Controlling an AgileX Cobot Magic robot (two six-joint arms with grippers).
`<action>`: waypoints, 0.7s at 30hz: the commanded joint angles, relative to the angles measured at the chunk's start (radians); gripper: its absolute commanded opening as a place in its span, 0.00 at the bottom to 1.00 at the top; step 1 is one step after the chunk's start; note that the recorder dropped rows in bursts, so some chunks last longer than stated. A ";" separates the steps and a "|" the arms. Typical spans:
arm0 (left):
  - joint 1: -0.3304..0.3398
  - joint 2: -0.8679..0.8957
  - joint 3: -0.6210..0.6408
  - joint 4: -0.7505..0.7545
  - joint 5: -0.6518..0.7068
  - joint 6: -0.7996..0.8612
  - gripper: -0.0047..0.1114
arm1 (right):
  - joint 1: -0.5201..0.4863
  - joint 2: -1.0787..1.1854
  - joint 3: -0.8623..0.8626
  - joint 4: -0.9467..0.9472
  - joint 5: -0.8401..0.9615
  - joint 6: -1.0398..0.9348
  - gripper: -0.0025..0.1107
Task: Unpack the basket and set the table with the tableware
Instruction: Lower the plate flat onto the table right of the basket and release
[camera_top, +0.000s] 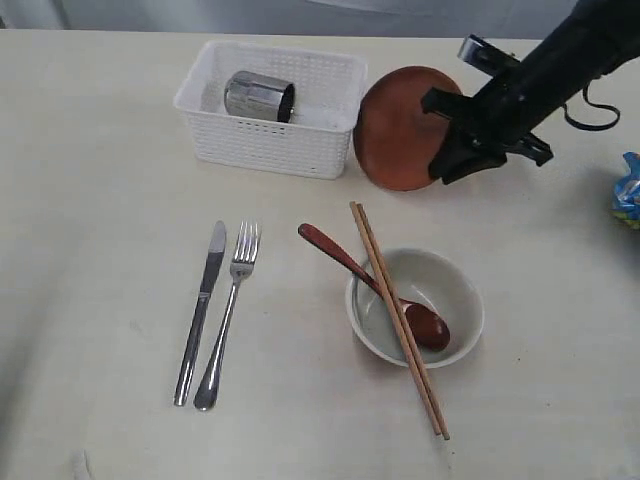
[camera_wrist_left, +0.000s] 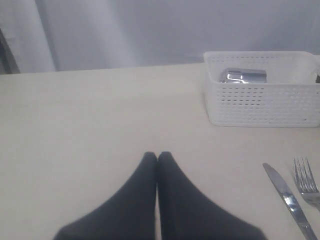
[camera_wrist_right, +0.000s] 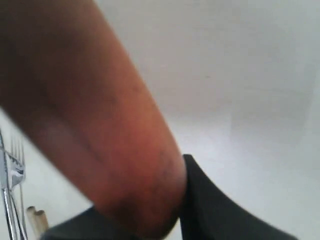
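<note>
My right gripper (camera_top: 447, 135) is shut on the round brown plate (camera_top: 402, 128), which hangs tilted just right of the white basket (camera_top: 272, 150); up close the plate (camera_wrist_right: 95, 125) fills the right wrist view against one dark finger (camera_wrist_right: 210, 205). A steel cup (camera_top: 259, 96) lies on its side in the basket. Knife (camera_top: 201, 310) and fork (camera_top: 229, 312) lie side by side on the cream table (camera_top: 90, 250). The grey-green bowl (camera_top: 455, 290) holds the red-brown spoon (camera_top: 375, 285), with chopsticks (camera_top: 398, 318) laid across. My left gripper (camera_wrist_left: 158, 156) is shut on nothing, well above bare table.
A blue snack packet (camera_top: 628, 192) lies at the right edge of the table. In the left wrist view the basket (camera_wrist_left: 262, 100) with the cup (camera_wrist_left: 244, 76) stands beyond the knife (camera_wrist_left: 289, 200) and fork (camera_wrist_left: 306, 181). A grey curtain backs the table.
</note>
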 joint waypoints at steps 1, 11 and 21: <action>0.003 -0.003 0.004 0.000 -0.002 0.004 0.04 | -0.010 -0.005 -0.061 0.000 0.058 0.026 0.02; 0.003 -0.003 0.004 0.000 -0.002 0.004 0.04 | -0.024 -0.003 -0.001 -0.148 0.094 0.071 0.02; 0.003 -0.003 0.004 0.000 -0.002 0.004 0.04 | -0.024 -0.003 -0.001 -0.102 0.057 0.048 0.07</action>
